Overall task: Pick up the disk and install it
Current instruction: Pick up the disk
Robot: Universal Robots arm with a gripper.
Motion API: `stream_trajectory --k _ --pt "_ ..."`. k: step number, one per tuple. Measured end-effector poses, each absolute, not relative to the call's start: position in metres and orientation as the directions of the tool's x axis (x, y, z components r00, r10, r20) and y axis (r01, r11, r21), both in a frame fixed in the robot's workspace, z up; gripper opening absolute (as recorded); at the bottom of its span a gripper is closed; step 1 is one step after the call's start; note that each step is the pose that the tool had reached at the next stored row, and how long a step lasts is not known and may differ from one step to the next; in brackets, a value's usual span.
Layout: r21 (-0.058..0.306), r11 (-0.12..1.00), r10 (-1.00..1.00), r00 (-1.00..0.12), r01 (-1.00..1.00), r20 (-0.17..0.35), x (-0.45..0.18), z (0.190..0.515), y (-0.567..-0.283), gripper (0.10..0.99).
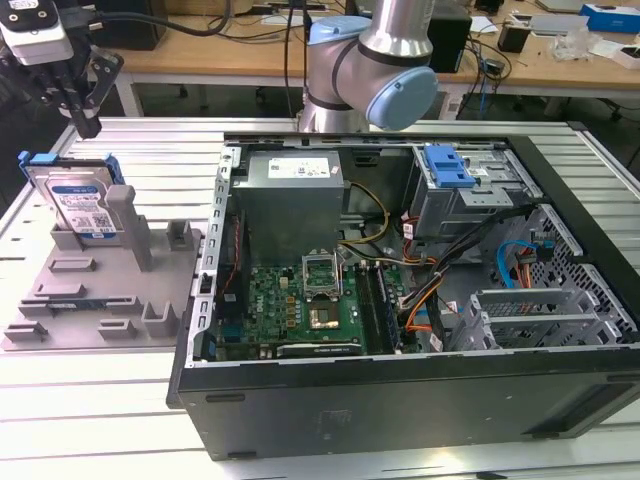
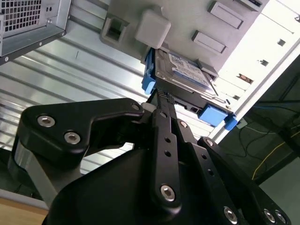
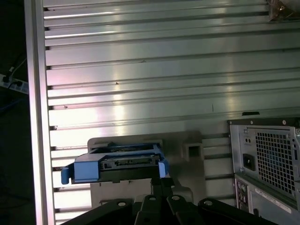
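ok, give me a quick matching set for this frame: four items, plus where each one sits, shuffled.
1. disk
2. gripper
3. blue plastic latch
4. motherboard

A. on the drive cage in the computer case
B. flat on the open case's floor
C. upright in the grey tray
D. just above the disk

Pairs: 1-C, 2-D, 3-A, 4-B

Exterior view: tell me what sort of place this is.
Probably a robotics or electronics lab: an open computer case lies on a slatted metal table, the disk stands in a grey tray beside it, and desks with cables and gear run behind the robot arm.
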State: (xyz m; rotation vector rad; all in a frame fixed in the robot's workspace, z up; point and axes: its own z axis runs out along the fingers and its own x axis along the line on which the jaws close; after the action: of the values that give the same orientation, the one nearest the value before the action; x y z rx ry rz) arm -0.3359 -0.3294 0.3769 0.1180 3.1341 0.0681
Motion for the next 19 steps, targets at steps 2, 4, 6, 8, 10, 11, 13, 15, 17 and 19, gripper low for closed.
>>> stream_trajectory --k 2,4,6,8,10,11,13,15,17,19 --pt "0.044 0.996 0.075 -0.997 0.075 -0.003 -0.3359 0.3769 -0.3294 0.106" --pt "0.044 0.996 0.075 -0.997 0.075 -0.003 -0.3360 0.3769 -0.3294 0.106" --pt "0.044 0.996 0.075 -0.997 0.075 -0.003 -0.3360 0.3769 -0.3294 0.106" --pt "0.044 0.996 0.075 -0.997 0.075 -0.003 -0.3360 0.3770 -0.3294 0.106" --pt "0.044 0.996 0.075 -0.997 0.075 -0.003 -0.3360 0.3769 -0.3294 0.106" --pt "0.043 0.996 0.075 -0.997 0.075 -0.003 -0.3360 0.3770 -0.3294 0.106" --pt "0.043 0.997 0.066 -0.998 0.065 -0.003 -0.3359 0.3770 -0.3294 0.106" --pt "0.044 0.999 0.029 -1.000 0.029 -0.003 -0.3357 0.3766 -0.3294 0.106" --pt "0.044 0.999 -0.012 -1.000 -0.013 -0.003 -0.3356 0.3762 -0.3294 0.106" --pt "0.044 0.997 -0.058 -0.998 -0.058 -0.003 -0.3356 0.3756 -0.3294 0.106"
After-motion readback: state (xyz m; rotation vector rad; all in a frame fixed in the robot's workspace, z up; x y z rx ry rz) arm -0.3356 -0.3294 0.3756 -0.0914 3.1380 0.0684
